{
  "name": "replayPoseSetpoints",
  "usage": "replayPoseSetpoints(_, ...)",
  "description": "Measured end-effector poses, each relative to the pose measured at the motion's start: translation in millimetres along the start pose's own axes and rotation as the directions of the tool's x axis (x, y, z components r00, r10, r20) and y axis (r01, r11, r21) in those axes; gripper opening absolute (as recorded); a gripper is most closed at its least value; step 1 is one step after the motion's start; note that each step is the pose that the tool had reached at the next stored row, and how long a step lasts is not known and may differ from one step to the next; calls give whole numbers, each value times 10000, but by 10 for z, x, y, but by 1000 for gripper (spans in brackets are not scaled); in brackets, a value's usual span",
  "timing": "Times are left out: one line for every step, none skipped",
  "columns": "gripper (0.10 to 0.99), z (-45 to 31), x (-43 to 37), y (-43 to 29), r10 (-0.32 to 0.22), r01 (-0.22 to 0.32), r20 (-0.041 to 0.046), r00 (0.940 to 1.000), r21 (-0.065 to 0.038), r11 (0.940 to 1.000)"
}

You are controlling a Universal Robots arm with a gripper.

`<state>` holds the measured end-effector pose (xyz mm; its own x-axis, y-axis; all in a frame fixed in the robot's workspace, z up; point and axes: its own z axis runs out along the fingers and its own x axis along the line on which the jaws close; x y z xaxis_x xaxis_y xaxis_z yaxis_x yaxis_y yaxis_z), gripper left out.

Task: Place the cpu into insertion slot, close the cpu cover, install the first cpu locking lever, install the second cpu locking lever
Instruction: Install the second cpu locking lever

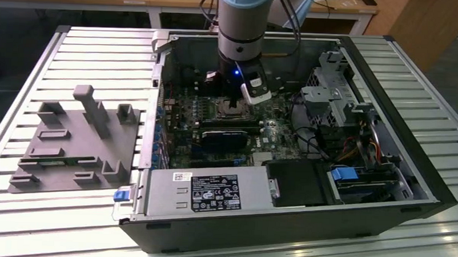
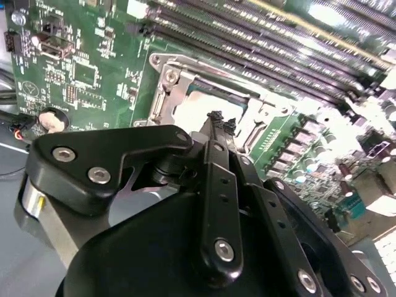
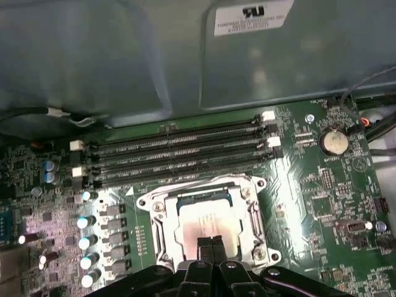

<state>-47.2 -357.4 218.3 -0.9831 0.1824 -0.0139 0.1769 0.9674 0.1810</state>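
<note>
Dull silver-grey square cpu (image 3: pixel 207 226) seated in silver-rimmed insertion slot (image 3: pixel 162 213); thin metal cpu cover (image 3: pixel 210 185) not visibly closed; black gripper (image 3: pixel 210 242) clenched, empty, above it.

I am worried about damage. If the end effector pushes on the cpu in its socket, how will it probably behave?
The cpu is a flat square with a shiny metal top, so it is probably stiff but slippery. It lies low inside the silver frame of the insertion slot, so it will likely neither tip nor roll. The end effector is right by it.
</note>
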Motion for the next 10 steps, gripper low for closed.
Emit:
replayPoseSetpoints(102,5,-1,24,-2,2,7,10000,37,10000)
replayPoseSetpoints(102,9,-2,48,-4,4,14,10000,76,10000)
replayPoseSetpoints(102,13,-3,66,-5,5,20,10000,110,9999)
replayPoseSetpoints(102,14,-3,75,-7,7,26,10000,141,9999)
replayPoseSetpoints(102,11,-4,77,-8,8,28,10000,159,9999)
replayPoseSetpoints(102,0,-4,78,-10,9,29,10000,172,9999)
replayPoseSetpoints(102,-16,-4,82,-10,10,31,10000,174,9998)
replayPoseSetpoints(102,-41,-4,87,-10,9,32,10000,178,9998)
replayPoseSetpoints(102,-72,-4,92,-9,8,32,10000,182,9998)
replayPoseSetpoints(102,-107,-5,99,-10,9,34,10000,185,9998)
